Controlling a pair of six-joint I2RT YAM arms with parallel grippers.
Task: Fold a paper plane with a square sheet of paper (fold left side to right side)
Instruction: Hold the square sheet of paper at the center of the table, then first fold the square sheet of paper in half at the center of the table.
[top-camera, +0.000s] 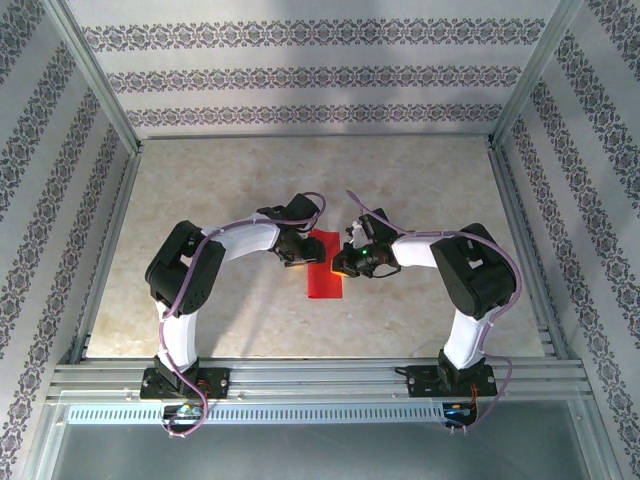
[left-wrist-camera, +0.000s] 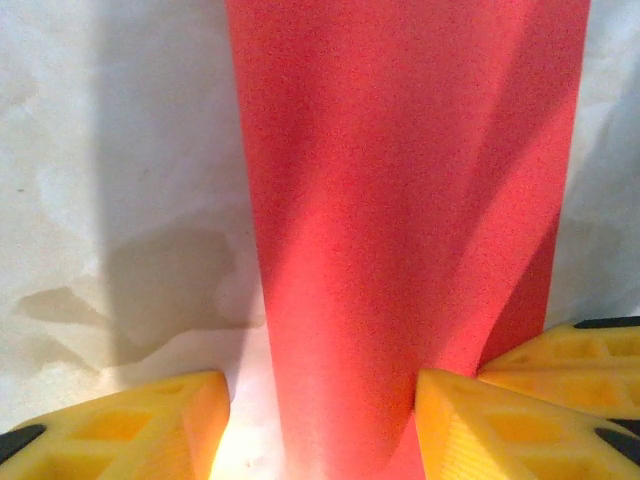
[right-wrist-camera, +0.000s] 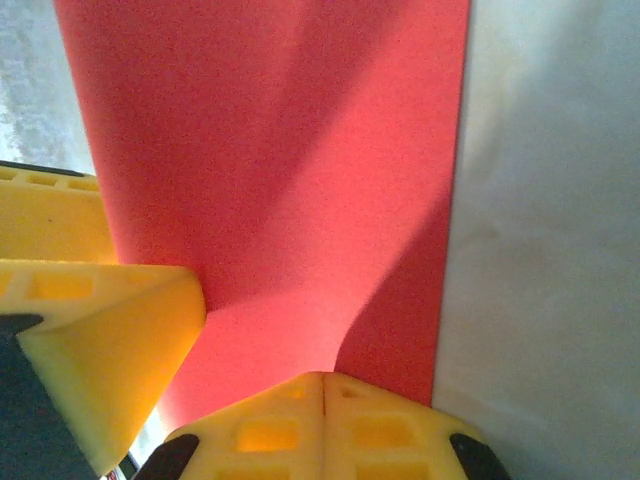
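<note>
You have a pale marbled table (top-camera: 200, 200), patterned walls (top-camera: 300, 70) on three sides, metal posts (top-camera: 93, 75) at the far corners, a metal rail (top-camera: 320, 376) along the near edge

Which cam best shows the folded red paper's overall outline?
Top external: the thin bright red paper sheet appears nearly whole, as a narrow strip. Both wrist views crop it to a close-up curved surface, ends cut off.

The sheet of paper (top-camera: 324, 280) is plain bright red on a pale beige marbled worktop (top-camera: 230, 190), the walls (top-camera: 300, 75) white with grey floral bands, the arms (top-camera: 245, 240) white and black, the jaws black with yellow tips.
</note>
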